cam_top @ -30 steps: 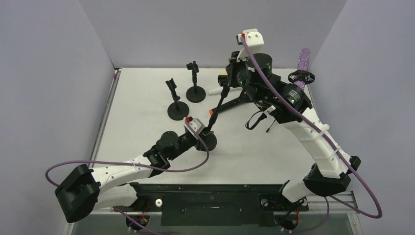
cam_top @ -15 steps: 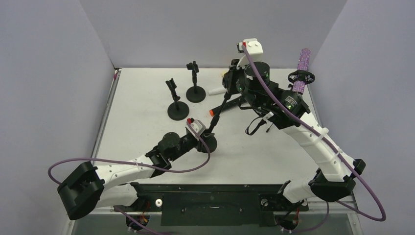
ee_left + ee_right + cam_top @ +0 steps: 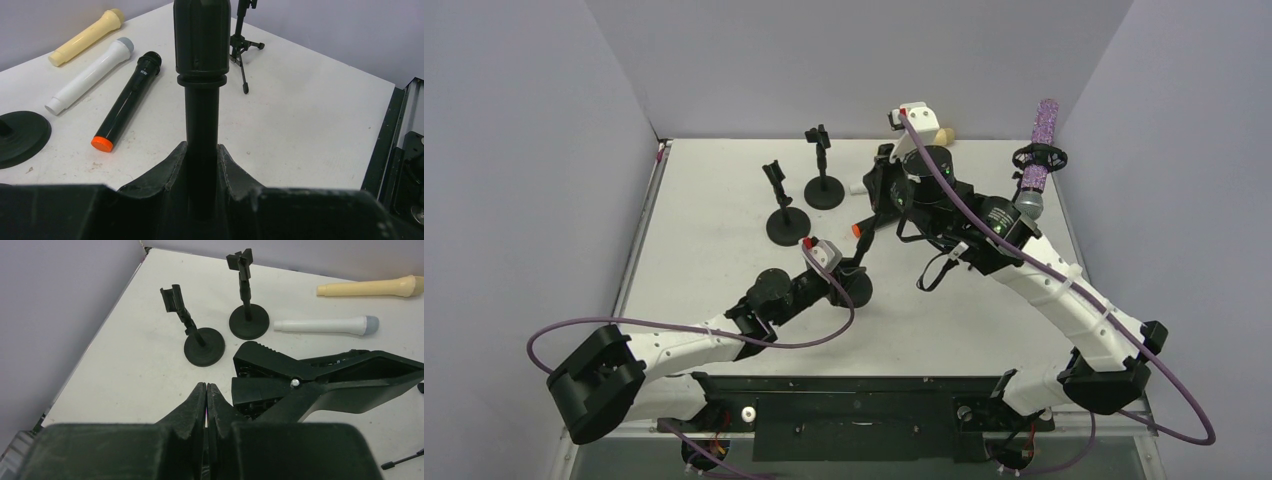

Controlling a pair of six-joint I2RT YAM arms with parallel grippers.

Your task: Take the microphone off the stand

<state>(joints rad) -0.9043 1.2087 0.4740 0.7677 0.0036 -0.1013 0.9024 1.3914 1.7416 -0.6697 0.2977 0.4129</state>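
Note:
My left gripper (image 3: 839, 272) (image 3: 201, 150) is shut on the black pole (image 3: 201, 115) of a round-base stand (image 3: 854, 290) in mid-table. The stand's big black clip (image 3: 320, 380) rises just right of my right gripper (image 3: 206, 387) (image 3: 876, 200), which is shut with nothing between its fingers. A black microphone with an orange end (image 3: 125, 102) (image 3: 857, 229) lies on the table behind the pole, outside the clip. The clip holds nothing. A purple glitter microphone (image 3: 1044, 130) stands upright in a holder at the back right.
Two empty round-base stands (image 3: 786, 222) (image 3: 825, 190) are at the back left. A white microphone (image 3: 90, 75) and a cream one (image 3: 87, 35) lie beyond the black one. A small tripod (image 3: 241, 45) stands to the right of the held pole.
My right arm has moved down, keeping its shut gripper beside the stand's clip. The left gripper has kept its hold on the pole. The black microphone has not moved.

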